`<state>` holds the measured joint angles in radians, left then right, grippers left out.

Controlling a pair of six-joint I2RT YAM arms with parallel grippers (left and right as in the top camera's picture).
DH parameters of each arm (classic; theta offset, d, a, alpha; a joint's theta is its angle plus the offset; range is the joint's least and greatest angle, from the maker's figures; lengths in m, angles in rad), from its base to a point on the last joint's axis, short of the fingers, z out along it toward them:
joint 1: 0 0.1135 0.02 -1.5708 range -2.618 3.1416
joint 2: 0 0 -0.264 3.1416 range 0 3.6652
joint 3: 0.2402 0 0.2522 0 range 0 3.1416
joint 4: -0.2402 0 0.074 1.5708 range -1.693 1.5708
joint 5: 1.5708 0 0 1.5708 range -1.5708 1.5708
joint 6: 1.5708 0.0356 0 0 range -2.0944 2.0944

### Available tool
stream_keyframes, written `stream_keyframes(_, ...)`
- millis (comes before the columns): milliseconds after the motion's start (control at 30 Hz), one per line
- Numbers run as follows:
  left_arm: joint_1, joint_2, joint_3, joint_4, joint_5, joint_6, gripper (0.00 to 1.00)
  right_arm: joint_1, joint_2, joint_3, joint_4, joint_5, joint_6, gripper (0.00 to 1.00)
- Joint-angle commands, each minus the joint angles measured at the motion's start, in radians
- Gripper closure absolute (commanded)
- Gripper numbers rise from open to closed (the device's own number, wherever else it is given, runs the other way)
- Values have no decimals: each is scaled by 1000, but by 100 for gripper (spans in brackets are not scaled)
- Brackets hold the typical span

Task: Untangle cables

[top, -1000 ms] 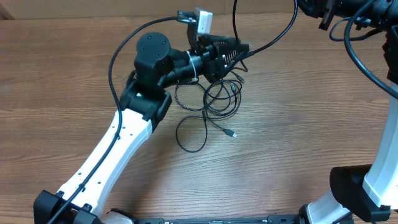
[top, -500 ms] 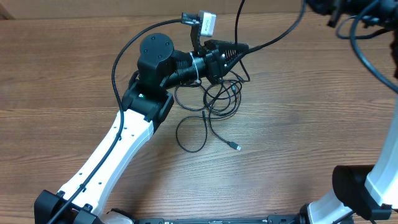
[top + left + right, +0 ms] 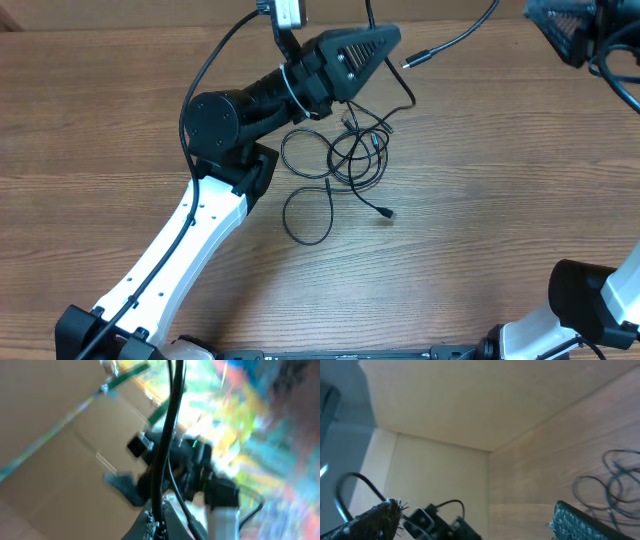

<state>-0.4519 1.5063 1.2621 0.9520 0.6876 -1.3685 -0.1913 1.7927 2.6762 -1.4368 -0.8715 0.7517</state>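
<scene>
1. The thin black cables (image 3: 352,158), glossy and tipped with small plugs, lie in overlapping loops on the brown wood-grain table (image 3: 500,220), far below the left claw (image 3: 388,40).
2. The left claw, a ribbed black wedge, is clenched on one strand.
3. The right claw (image 3: 475,507) gapes with its rough-padded fingers (image 3: 380,517) spread, well apart from the loops.

A robot lab: wood-grain table (image 3: 490,230), cardboard (image 3: 60,460) backdrop.
</scene>
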Motion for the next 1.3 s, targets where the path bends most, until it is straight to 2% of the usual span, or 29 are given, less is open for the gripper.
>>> stream_keyframes(0, -2, -2, 10, 90, -186, -170, 96, -7, -10, 13, -40, 23, -142, 3)
stream_keyframes(133, -3, -2, 11, 213, -397, -240, 96, -7, -10, 13, -143, 109, -182, 2)
stream_keyframes(200, -10, -2, 12, 223, -478, -270, 96, -7, -10, 13, -180, 151, -182, 2)
stream_keyframes(333, -13, -2, 14, 223, -610, -260, 96, -7, -10, 13, -229, 203, -183, 2)
stream_keyframes(467, 31, -2, 14, 170, -708, -137, 96, -5, -10, 13, -255, 201, -231, 3)
stream_keyframes(600, 86, -2, 27, 44, -780, -32, 96, -5, -10, 13, -257, 198, -286, 4)
stream_keyframes(733, 140, -1, 145, -128, -820, 48, 96, 2, -10, 13, -257, 197, -282, 5)
stream_keyframes(767, 154, -1, 203, -186, -822, 99, 96, 9, -10, 13, -257, 198, -282, 5)
stream_keyframes(833, 173, 1, 324, -330, -833, 241, 96, 25, -10, 13, -257, 198, -282, 21)
stream_keyframes(900, 182, 12, 463, -543, -865, 393, 96, 46, -10, 13, -257, 198, -282, 29)
stream_keyframes(1000, 188, 55, 646, -809, -952, 614, 96, 80, -10, 13, -256, 198, -282, 29)
stream_keyframes(1033, 193, 77, 702, -877, -972, 713, 96, 92, -10, 13, -256, 198, -282, 28)
stream_keyframes(1067, 219, 124, 789, -977, -997, 871, 96, 109, -10, 13, -256, 199, -283, 26)
stream_keyframes(1133, 260, 164, 849, -1057, -1022, 1018, 96, 127, -10, 13, -257, 207, -290, 26)
stream_keyframes(1200, 304, 192, 868, -1119, -1043, 1099, 96, 146, -10, 13, -257, 225, -290, 26)
stream_keyframes(1267, 362, 221, 868, -1197, -1042, 1130, 96, 164, -10, 13, -257, 236, -290, 26)
